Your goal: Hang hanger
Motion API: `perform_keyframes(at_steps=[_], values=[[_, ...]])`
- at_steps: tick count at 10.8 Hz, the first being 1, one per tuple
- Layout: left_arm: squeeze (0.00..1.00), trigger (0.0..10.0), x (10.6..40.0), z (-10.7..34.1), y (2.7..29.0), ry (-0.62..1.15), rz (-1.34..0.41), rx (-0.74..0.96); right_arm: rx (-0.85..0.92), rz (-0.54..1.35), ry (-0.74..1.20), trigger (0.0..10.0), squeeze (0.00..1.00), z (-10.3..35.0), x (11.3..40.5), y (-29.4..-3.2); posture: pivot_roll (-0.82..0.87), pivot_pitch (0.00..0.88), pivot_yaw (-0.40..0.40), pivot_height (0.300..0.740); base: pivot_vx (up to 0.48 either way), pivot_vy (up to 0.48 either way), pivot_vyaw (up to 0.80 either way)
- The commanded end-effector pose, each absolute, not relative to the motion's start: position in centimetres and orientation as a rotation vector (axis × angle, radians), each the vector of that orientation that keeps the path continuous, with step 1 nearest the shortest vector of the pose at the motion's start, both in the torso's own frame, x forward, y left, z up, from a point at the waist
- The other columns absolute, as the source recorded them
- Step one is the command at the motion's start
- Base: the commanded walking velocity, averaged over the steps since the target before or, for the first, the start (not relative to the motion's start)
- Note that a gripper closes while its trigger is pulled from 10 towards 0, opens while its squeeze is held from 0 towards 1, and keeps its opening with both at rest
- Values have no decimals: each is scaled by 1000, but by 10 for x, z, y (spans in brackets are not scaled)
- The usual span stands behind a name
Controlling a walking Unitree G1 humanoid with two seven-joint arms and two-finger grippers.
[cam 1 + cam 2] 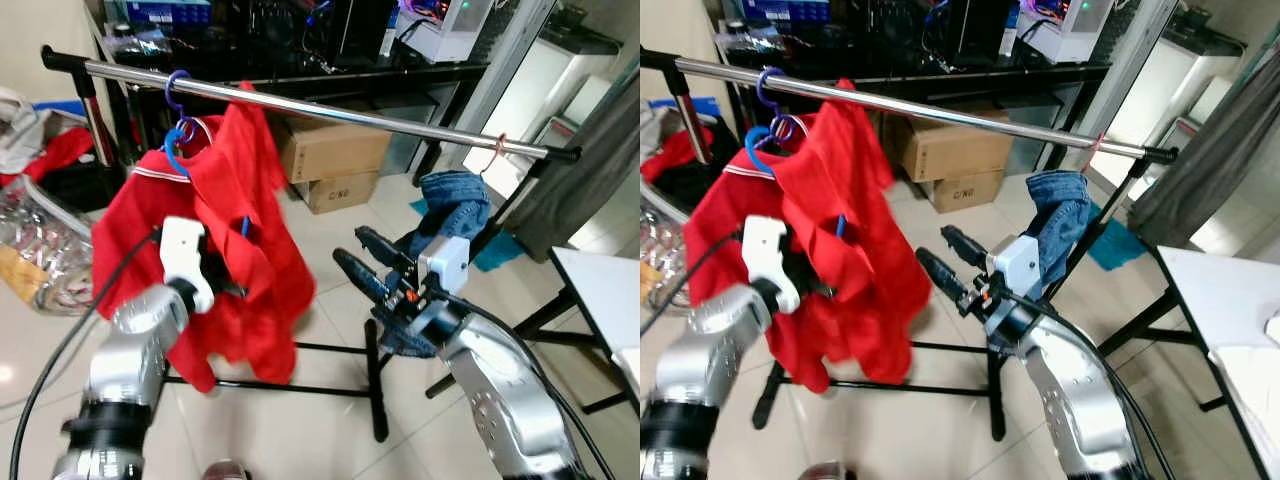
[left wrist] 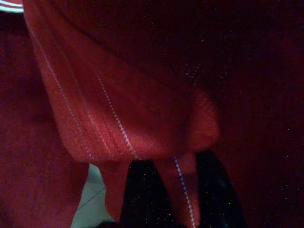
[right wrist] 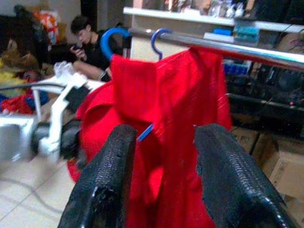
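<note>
Red shirt (image 1: 225, 240) hung bunched from the blue hanger (image 1: 176, 148), its hook just under the rail (image 1: 330, 112) (hooked or not, hard to say). Left gripper (image 1: 232, 290) was buried in cloth, jaws unreadable; right gripper (image 1: 362, 262) waited alongside, jaws apart. Next: seat that hook, then let go.

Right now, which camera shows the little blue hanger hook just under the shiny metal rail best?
The left eye view: the blue hanger hook sits just under the shiny metal rail in plain sight. The right eye view matches. The right wrist view shows it blurrier. The left wrist view shows red cloth.
</note>
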State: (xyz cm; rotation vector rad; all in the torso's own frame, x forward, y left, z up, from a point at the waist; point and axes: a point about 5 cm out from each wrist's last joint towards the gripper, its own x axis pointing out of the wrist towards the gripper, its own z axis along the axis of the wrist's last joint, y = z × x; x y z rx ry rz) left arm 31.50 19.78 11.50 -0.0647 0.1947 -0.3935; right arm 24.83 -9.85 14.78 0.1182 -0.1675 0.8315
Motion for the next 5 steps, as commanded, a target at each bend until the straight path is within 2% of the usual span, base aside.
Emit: perform_keyframes(at_steps=[1, 5], values=[[0, 10000, 325, 130, 198, 152, -397, -53, 108, 817, -156, 10000, 0, 150, 246, -105, 156, 0, -182, 740, 0, 0, 0], [0, 10000, 353, 164, 225, 145, -370, 22, 99, 815, -123, 10000, 0, 152, 240, -111, 134, 0, -192, 740, 0, 0, 0]])
